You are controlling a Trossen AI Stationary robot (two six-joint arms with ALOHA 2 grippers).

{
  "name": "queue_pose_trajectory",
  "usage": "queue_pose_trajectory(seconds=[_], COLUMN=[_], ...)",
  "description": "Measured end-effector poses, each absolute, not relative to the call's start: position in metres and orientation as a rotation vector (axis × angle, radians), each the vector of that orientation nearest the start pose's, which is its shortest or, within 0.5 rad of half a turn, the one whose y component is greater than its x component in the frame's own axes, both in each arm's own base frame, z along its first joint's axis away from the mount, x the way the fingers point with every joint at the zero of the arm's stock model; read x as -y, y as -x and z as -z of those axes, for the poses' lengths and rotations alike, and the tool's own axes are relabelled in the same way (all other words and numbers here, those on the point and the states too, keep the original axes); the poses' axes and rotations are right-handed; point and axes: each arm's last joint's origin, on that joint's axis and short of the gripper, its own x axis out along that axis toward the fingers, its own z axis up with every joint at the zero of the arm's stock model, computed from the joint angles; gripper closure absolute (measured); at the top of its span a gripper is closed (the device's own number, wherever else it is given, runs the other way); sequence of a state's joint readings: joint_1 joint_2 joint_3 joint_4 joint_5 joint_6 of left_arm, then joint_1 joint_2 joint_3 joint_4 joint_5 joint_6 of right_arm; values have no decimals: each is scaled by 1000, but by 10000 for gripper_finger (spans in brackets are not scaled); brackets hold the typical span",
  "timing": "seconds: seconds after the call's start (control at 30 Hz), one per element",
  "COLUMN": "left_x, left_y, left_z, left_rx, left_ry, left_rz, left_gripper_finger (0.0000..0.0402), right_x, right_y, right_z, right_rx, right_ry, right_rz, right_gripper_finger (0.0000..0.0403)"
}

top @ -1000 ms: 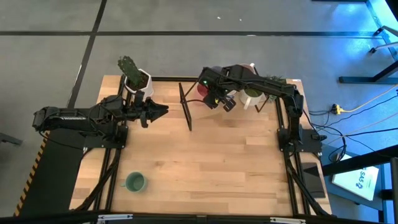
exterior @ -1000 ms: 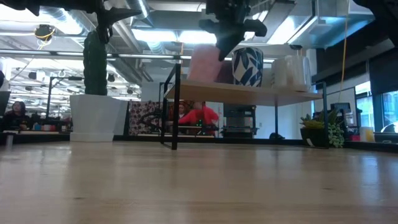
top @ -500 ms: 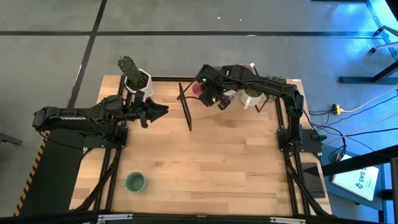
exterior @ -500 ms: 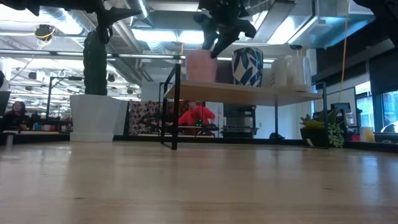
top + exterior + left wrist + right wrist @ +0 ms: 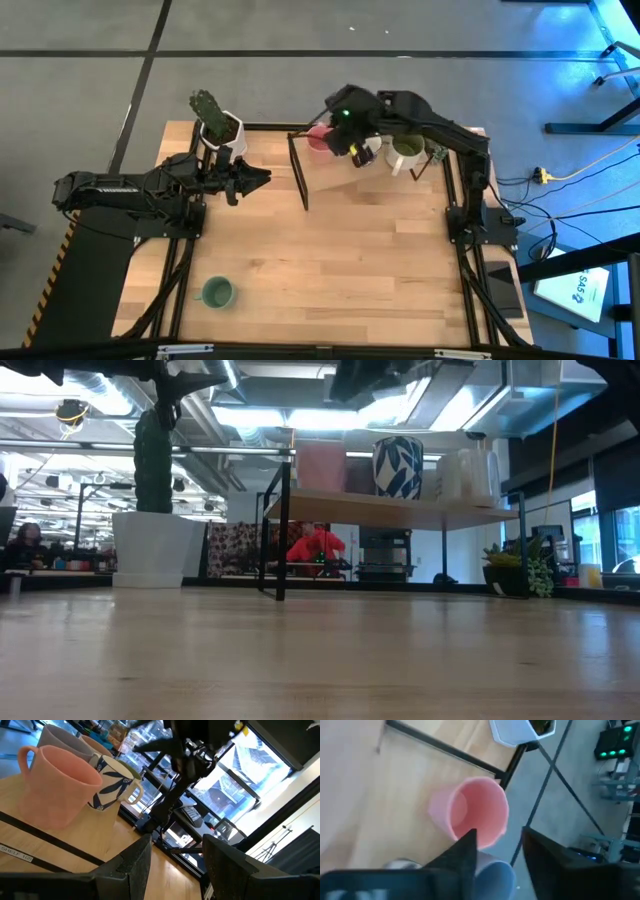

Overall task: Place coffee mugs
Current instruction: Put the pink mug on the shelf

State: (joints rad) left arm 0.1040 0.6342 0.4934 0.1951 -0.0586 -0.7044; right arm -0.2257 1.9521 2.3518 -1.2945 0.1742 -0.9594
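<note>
While the right gripper hangs above the shelf with fingers spread and empty, the pink mug stands upright at the shelf's end, free of any grip. Glazed ceramic: likely rigid, light, slippery, chip-prone; best pinched across the rim wall or at the handle. Neighbours: leaf-patterned mug, white mug. A teal green mug waits on the wooden table, near its front edge. Left gripper idles apart beside the cactus pot. Open office beyond.
</note>
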Motion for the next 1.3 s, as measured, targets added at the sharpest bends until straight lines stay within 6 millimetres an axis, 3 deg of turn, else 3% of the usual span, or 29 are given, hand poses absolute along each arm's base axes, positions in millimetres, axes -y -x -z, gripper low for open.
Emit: queue_pose_trajectory(seconds=[0.17, 0.43, 0.67, 0.97, 1.3], left_x=[-18, -18, -18, -18, -16], left_y=[-154, -154, -154, -154, -154], left_z=[-290, -289, -289, -289, -289], left_rx=[105, 102, 102, 101, 83], left_ry=[701, 701, 701, 701, 699], left_rz=[-139, -140, -140, -140, -90], left_gripper_finger=[231, 231, 231, 231, 231], right_x=[75, 73, 90, 114, 120], right_y=[-368, -384, -389, -392, -395], right_z=[-403, -363, -348, -344, -347], right_rx=[-1098, -1160, -1169, -1111, -1065], right_ry=[765, 766, 757, 714, 756], right_rz=[-193, -205, -189, -156, -148], right_gripper_finger=[388, 396, 398, 402, 402])
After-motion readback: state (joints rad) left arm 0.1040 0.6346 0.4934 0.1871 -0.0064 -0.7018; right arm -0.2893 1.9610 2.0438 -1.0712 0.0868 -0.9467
